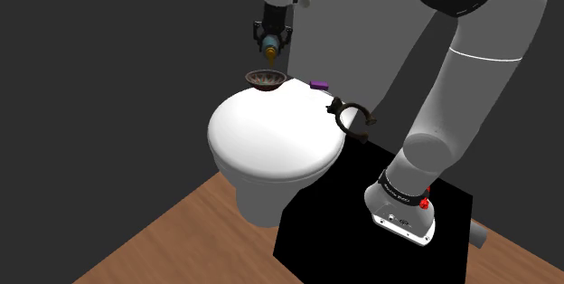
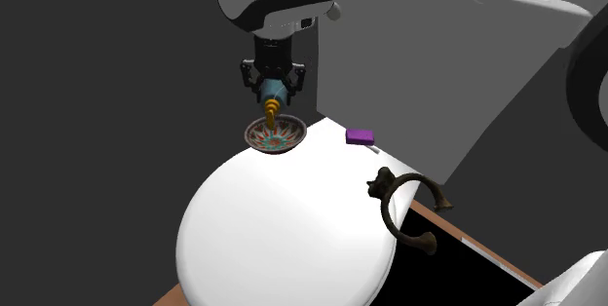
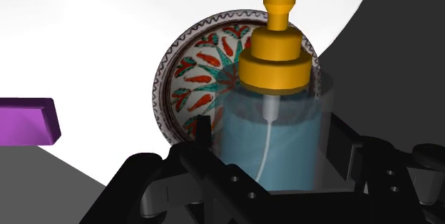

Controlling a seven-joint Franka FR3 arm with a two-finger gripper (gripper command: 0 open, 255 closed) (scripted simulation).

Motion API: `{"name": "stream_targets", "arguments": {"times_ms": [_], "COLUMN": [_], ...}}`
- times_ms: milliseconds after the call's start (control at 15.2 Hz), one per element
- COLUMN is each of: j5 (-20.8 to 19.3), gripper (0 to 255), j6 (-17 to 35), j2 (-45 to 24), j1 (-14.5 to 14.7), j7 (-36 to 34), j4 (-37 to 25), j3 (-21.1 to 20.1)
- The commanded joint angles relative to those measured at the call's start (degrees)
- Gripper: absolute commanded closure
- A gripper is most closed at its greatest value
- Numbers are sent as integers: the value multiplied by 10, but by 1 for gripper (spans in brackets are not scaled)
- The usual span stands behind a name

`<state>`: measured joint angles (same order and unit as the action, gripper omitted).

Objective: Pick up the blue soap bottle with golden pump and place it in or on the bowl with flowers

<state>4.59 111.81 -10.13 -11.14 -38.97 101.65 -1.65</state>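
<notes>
Arm point(image 1: 470, 83): white with dark joints, raised from the stand point(image 1: 380, 237) and reached across to the far side of the toilet.
Gripper point(image 1: 271, 40): black, pointed straight down; fingers point(image 3: 203, 135) were closed part-way against the two sides of the soap bottle, which was clasped between them.
Soap bottle point(image 3: 274, 133): see-through blue body, golden pump; held upside down with the pump pointed downward; hung directly over the bowl, the pump tip just above it, with a small gap seen in the shoulder view.
Bowl point(image 2: 277, 136): round, dark-rimmed, painted inside with red and teal petals; stood upright at the rear of the toilet lid, close to the tank.
Toilet lid point(image 1: 271, 142): white, closed, oval.
Tank point(image 1: 361, 29): grey, set behind the lid.
Purple block point(image 2: 361, 136): small and flat; laid on the white surface just beside the bowl, toward the second exterior view's right, apart from it.
Ring point(image 2: 409, 207): dark bronze, open-ended with knobbed ends; laid at the edge of the lid nearest the stand, well apart from the bowl.
Floor point(image 1: 181, 237): brown wood planks under the toilet.
Walls: plain dark grey.
</notes>
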Motion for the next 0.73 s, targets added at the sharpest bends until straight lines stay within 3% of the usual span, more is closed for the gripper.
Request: {"name": "stream_targets", "arguments": {"times_ms": [0, 660], "j5": [0, 2], "gripper": [255, 255], "j6": [9, 79], "j2": [-10, -34], "j1": [1, 2], "j7": [-1, 4], "j4": [-2, 45], "j3": [-1, -1]}}
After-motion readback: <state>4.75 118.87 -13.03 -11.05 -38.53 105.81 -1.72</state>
